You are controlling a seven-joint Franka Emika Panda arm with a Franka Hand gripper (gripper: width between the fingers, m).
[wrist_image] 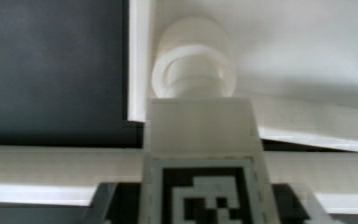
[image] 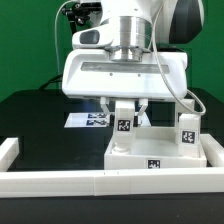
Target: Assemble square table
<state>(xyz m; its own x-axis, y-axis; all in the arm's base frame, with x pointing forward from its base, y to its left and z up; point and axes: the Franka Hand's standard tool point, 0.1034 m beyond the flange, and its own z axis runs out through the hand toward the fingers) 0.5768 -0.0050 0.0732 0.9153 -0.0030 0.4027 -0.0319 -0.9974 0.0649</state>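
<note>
My gripper [image: 124, 113] is shut on a small white tagged leg [image: 124, 123] and holds it upright over the far left part of the white square tabletop [image: 160, 152]. In the wrist view the leg [wrist_image: 202, 140] runs out from between the dark fingers [wrist_image: 121, 203], and its far end sits at a rounded socket [wrist_image: 197, 68] on the tabletop [wrist_image: 309, 60]. My gripper [wrist_image: 202, 208] clamps the leg at its tag. A second tagged leg [image: 186, 129] stands upright on the tabletop's right corner in the exterior view.
The marker board [image: 88, 120] lies on the black table behind the tabletop, at the exterior view's left. Long white bars [image: 90, 183] fence the front, with more bars at the left [image: 8, 150] and right [image: 214, 150].
</note>
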